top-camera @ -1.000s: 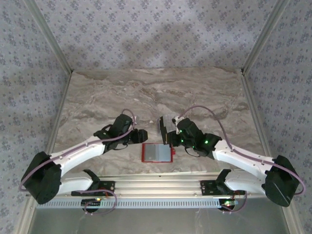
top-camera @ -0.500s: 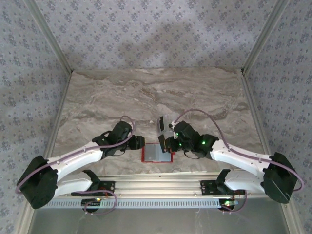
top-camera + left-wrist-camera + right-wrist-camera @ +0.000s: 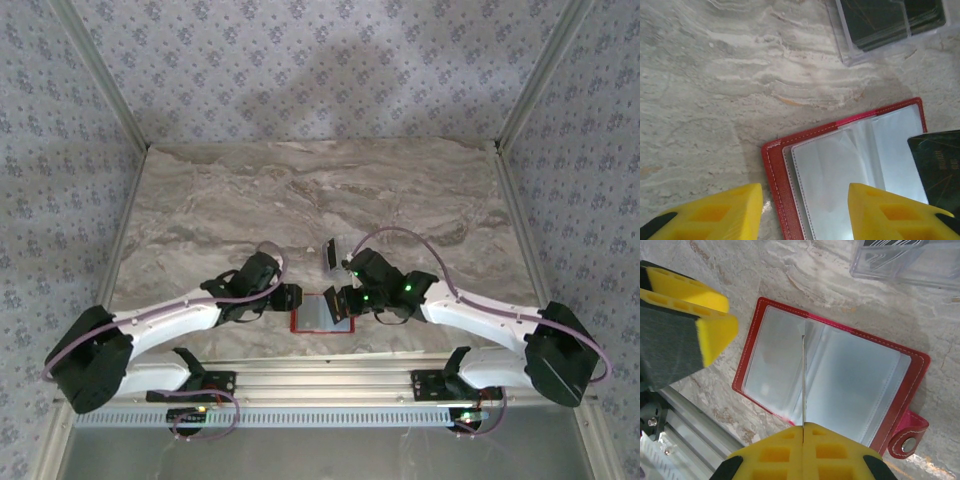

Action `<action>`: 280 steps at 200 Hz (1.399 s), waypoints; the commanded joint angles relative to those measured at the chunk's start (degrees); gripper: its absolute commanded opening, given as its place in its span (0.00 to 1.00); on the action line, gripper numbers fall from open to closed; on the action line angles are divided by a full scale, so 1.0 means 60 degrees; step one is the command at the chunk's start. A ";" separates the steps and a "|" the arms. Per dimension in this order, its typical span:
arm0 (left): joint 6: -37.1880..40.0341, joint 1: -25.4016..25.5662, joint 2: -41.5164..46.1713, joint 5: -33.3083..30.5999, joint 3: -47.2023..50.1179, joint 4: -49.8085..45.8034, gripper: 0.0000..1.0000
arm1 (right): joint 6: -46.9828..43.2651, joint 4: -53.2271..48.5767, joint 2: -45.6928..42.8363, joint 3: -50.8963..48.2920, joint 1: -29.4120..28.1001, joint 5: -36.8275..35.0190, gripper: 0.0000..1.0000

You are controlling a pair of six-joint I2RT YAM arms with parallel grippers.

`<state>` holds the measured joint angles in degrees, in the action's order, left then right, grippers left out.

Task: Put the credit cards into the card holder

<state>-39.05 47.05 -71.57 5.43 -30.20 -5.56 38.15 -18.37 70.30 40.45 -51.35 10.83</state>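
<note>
Overhead, both arms reach low over the open card holder (image 3: 312,314) at the tabletop's (image 3: 300,190) near edge, bare marble beyond. Left wrist: left tool (image 3: 805,215), fingers apart, straddles the holder's left border. Right wrist: right tool (image 3: 803,432) clamps a credit card (image 3: 803,380) edge-on above its fold.

Two items lie near the middle of the near edge of a grey-beige marbled surface (image 3: 250,195). A red card holder (image 3: 855,375) is spread open with its clear sleeves facing up. Just beyond it, a clear plastic box (image 3: 849,50) holds dark credit cards (image 3: 880,20).
</note>
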 commanded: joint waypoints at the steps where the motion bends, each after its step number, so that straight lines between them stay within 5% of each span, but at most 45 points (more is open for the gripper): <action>1: 0.0254 0.0228 -0.0445 -0.0143 -0.0325 0.0295 0.45 | 0.0145 -0.0335 0.0144 0.0231 0.0223 0.0565 0.00; 280: 0.0108 0.0772 -0.1276 -0.0714 -0.0270 0.0678 0.32 | 0.0145 0.0466 0.1700 0.0307 0.0661 0.1911 0.00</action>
<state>-38.59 51.05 -78.91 1.63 -30.28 -1.65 38.41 -16.08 79.79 41.52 -47.94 20.80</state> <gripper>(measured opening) 0.323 0.067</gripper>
